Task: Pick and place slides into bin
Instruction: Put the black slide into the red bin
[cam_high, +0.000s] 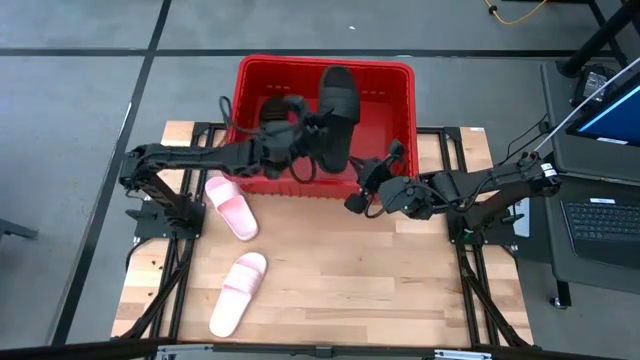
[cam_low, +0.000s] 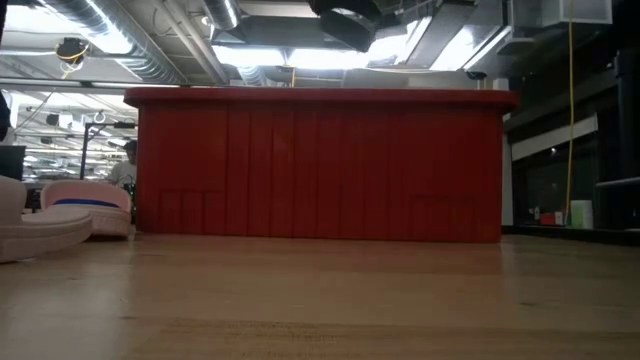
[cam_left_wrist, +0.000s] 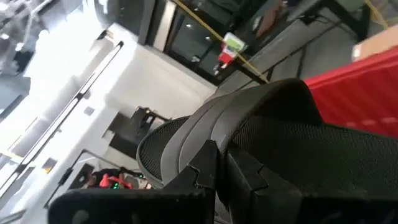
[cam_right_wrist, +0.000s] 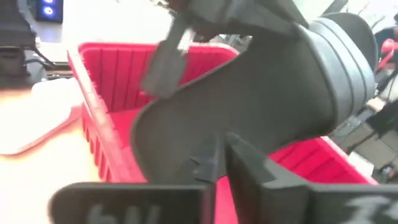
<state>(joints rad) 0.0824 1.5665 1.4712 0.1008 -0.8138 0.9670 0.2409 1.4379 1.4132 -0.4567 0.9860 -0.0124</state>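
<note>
My left gripper (cam_high: 318, 130) is shut on a black slide (cam_high: 338, 112) held high over the red bin (cam_high: 250, 75). In the low view the slide (cam_low: 350, 20) shows above the bin's rim (cam_low: 320, 97). My right gripper (cam_high: 353, 202) is shut and raised before the bin's near wall, by the slide's near end. Its wrist view shows the slide (cam_right_wrist: 280, 106) just beyond its fingers. Two pale pink slides (cam_high: 232, 207) (cam_high: 238, 292) lie sole-down on the table at the left. The second black slide is in the bin's left part, partly hidden by my left arm. My left gripper pinches the black slide's side edge by the strap (cam_left_wrist: 214, 146) between its two fingers, coming from the table's left. The slide is lifted clear above the bin and runs near to far. My right gripper is close to the slide's sole (cam_right_wrist: 186, 143); I cannot tell whether it touches.
The bin stands at the table's far edge, its near wall (cam_low: 320, 170) facing the open wooden tabletop (cam_high: 340, 270). A laptop and monitor (cam_high: 600, 160) stand off the table's right side. The left arm's wrist and cables (cam_high: 270, 120) hang over the bin's left part.
</note>
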